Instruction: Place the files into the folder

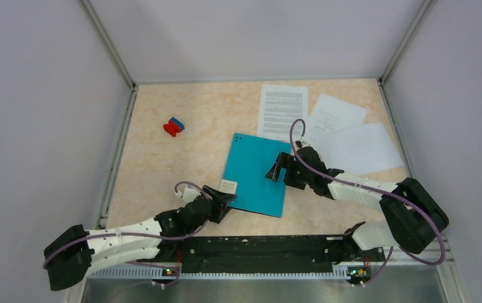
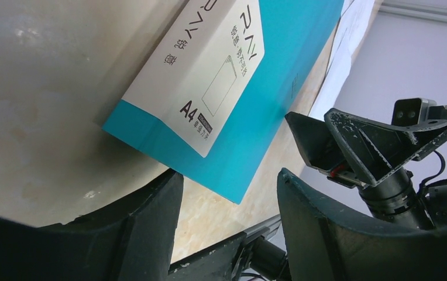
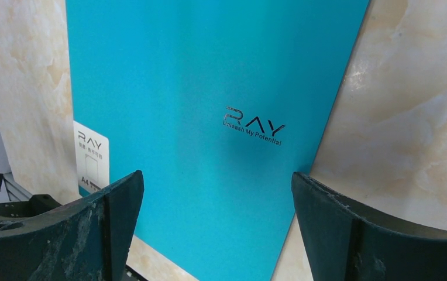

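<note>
Folder [image 1: 257,173] first: where does it lie?

It lies flat and closed in the middle of the table [image 1: 156,170], teal cover up, its white label [image 1: 228,186] at the near left corner.

And the surface, the room?

Beige marbled top, pale grey walls [image 1: 49,95] on three sides, metal rails [image 1: 109,47] running up the corners. A small red-and-blue block [image 1: 173,126] sits far left, well apart from everything else.

Anything inside the folder?

Cannot tell, the cover is down. All three papers lie outside it, on the far right of the table. The printed sheet [image 1: 282,110] is just beyond the folder's far edge, with a nearly blank sheet [image 1: 336,113] to its right. A second blank sheet [image 1: 357,149] lies nearer, touching or overlapping the first blank one.

The arms?

The left arm reaches low across the near left, and the left gripper [image 2: 230,181] sits at the labelled corner. Its jaws are partly apart with the corner in the gap, and neither finger visibly presses on it. The right arm bends in from the right, and the right gripper [image 3: 216,178] points down over the folder's right half, jaws spread wide, holding nothing, only the cover below
</note>
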`<action>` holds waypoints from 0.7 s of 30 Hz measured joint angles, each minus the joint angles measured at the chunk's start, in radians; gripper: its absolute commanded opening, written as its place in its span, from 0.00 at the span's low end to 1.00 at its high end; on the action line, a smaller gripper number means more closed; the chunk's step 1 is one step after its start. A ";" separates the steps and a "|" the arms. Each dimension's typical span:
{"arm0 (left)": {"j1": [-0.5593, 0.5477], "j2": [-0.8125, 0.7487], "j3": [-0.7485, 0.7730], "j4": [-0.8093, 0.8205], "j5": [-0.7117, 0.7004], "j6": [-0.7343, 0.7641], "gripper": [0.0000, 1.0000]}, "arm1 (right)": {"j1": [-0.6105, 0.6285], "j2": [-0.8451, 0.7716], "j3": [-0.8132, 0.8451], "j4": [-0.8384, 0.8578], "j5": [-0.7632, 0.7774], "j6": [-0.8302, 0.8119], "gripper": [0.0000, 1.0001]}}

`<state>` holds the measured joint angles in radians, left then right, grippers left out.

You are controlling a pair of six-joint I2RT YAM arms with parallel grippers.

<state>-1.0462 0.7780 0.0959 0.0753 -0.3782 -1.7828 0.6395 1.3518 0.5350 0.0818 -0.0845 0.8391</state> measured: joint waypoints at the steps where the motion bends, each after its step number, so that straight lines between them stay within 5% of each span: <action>1: -0.001 -0.006 -0.005 0.000 -0.003 -0.003 0.65 | 0.002 0.000 0.000 0.003 0.000 0.001 0.95; 12: -0.002 0.035 -0.061 0.105 -0.040 -0.038 0.64 | 0.022 0.000 -0.013 0.030 0.004 0.018 0.95; 21: -0.008 0.241 -0.062 0.327 -0.054 -0.061 0.51 | 0.029 -0.008 -0.036 0.068 0.005 0.023 0.95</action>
<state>-1.0546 1.0195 0.0338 0.4026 -0.4320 -1.8442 0.6682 1.3437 0.4988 0.1501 -0.0795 0.8616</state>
